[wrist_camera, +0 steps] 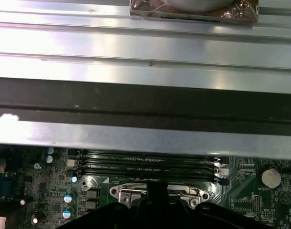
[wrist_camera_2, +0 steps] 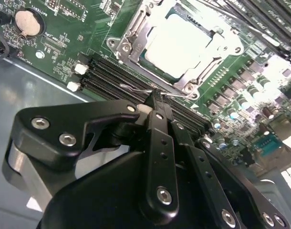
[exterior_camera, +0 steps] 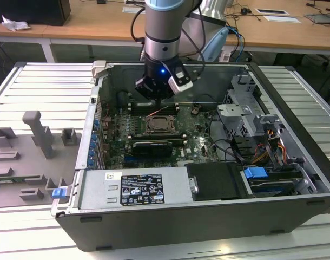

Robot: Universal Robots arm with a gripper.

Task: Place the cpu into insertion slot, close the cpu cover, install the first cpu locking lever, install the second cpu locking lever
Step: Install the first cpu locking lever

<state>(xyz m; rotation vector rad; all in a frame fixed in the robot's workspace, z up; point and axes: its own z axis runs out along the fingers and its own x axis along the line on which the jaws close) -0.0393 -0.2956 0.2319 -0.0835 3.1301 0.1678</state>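
Note:
The pale square cpu (wrist_camera_2: 179, 43) lies in the insertion slot (exterior_camera: 159, 125) on the green board inside the open computer case. The silvery cpu cover (wrist_camera_2: 136, 36) lies flat around it as a frame. A thin wire locking lever (wrist_camera_2: 133, 88) runs along the socket's edge beside the memory slots. My gripper (wrist_camera_2: 155, 101) is shut, its black fingertips pressed together right at this lever, with nothing seen between them. From outside, the gripper (exterior_camera: 156, 96) hangs just behind the socket, close to the case's back wall. The fingertips (wrist_camera: 155, 191) also appear against the socket's metal rim.
Long black memory slots (wrist_camera_2: 112, 71) lie between the socket and the case wall (wrist_camera: 145, 100). A coin battery (wrist_camera_2: 27, 23) sits on the board. A drive cage (exterior_camera: 246, 108) with cables fills the exterior view's right, the power supply (exterior_camera: 138, 189) the front. Grey fixtures (exterior_camera: 38, 135) stand outside the case.

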